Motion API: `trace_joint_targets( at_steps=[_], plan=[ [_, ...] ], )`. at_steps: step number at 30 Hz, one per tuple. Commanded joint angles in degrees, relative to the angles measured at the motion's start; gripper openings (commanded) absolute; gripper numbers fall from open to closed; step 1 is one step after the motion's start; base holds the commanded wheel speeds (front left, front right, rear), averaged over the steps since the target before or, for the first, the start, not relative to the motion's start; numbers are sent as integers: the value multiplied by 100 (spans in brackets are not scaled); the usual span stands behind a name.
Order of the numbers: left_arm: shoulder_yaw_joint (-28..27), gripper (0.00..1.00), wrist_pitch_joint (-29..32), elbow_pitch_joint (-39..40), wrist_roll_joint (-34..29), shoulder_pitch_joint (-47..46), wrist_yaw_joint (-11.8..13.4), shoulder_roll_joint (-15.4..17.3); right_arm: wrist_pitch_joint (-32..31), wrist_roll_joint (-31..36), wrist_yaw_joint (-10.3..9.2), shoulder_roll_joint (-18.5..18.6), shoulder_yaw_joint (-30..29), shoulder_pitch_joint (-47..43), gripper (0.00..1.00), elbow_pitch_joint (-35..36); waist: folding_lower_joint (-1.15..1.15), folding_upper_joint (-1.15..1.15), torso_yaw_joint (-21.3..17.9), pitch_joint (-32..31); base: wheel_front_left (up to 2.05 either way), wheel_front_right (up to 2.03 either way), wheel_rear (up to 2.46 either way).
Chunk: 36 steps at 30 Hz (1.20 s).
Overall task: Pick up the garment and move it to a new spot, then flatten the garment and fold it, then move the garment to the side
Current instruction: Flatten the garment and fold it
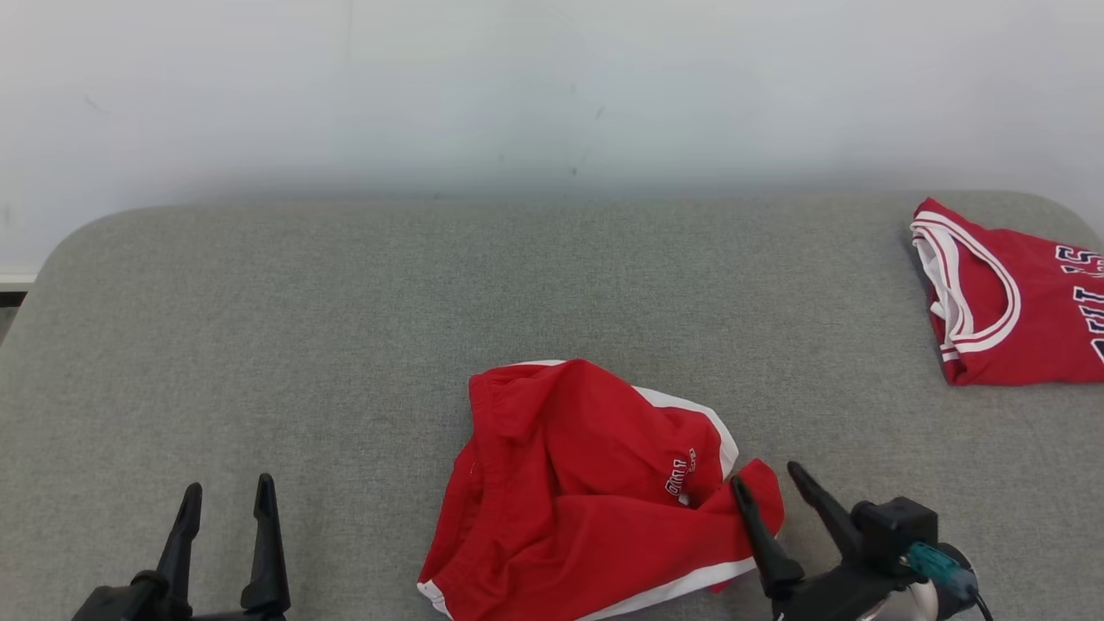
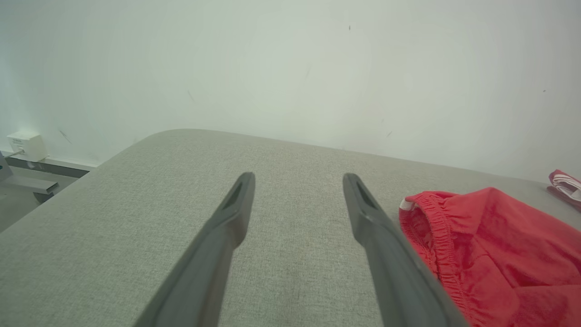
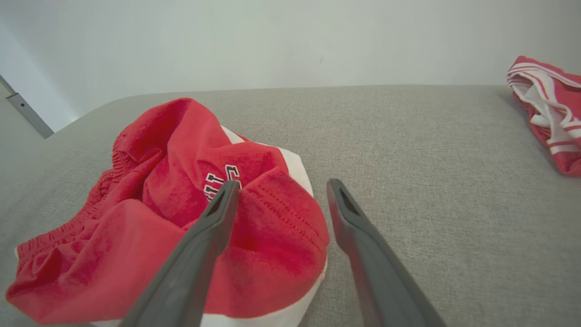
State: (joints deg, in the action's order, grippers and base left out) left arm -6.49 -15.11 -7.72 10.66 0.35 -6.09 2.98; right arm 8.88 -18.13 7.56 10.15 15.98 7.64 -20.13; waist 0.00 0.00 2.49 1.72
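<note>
A crumpled pair of red shorts [image 1: 586,492] with white trim and small lettering lies on the grey table [image 1: 345,328], near the front edge at the middle. In the right wrist view the shorts [image 3: 181,209] bulge up at the left. My right gripper [image 1: 768,481] stands open at the shorts' right edge, its left finger over the cloth and the right finger beside it; the same gripper [image 3: 281,188] holds nothing. My left gripper [image 1: 228,493] is open at the lower left, well apart from the shorts [image 2: 490,245], with the gripper [image 2: 297,179] above bare table.
A folded red jersey [image 1: 1009,293] with white stripes and dark letters lies at the table's far right edge; it also appears as the jersey [image 3: 549,104] and the jersey [image 2: 565,184]. A white wall stands behind the table. A small white box [image 2: 26,145] sits on a ledge beyond the left edge.
</note>
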Motion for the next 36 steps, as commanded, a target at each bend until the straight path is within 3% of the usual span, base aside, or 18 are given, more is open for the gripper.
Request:
trace_joint_targets(
  at_steps=[1, 2, 3, 4, 12, 22, 23, 24, 36],
  plan=[
    [15, 100, -2, 4, -10, -41, -15, -5, -162, -128, -17, 10, 78, 91, 100, -155, 0, 0, 27, 31, 0, 0, 0],
    [20, 100, -2, -3, -5, -37, -17, -6, -245, -230, -17, -13, 130, 120, 94, -253, 0, 0, 36, 41, 0, 0, 0],
    [25, 100, -2, -8, -1, -36, -19, -7, -299, -347, -17, -43, 143, 163, 42, -335, 0, 0, 43, 51, 0, 0, 0],
    [27, 100, -2, -17, 4, -38, -21, -5, -393, -403, -17, -17, 201, 187, 0, -452, 0, 0, 52, 59, 0, 0, 0],
    [1, 100, -2, -46, 33, 55, 5, -9, -6, -509, -17, -13, 146, -69, 0, -450, 0, 0, -49, 31, 0, 0, 0],
    [18, 100, -2, -28, 101, 39, 26, -9, -86, -317, -17, -101, -295, -871, 0, 704, 0, 0, -272, 50, 0, 0, 0],
    [23, 100, -2, -24, 101, 25, 24, -8, -78, -263, -17, -115, -360, -921, 55, 801, 0, 0, -280, 55, 0, 0, 0],
    [26, 100, -2, -18, 101, 16, 24, -8, -70, -220, -17, -137, -427, -956, 97, 899, 0, 0, -287, 60, 0, 0, 0],
    [3, 100, -2, 61, -21, 108, -24, 17, 295, 191, -17, -359, -1134, -1257, 100, 1573, 0, 0, -278, -39, 0, 0, 0]
  ],
)
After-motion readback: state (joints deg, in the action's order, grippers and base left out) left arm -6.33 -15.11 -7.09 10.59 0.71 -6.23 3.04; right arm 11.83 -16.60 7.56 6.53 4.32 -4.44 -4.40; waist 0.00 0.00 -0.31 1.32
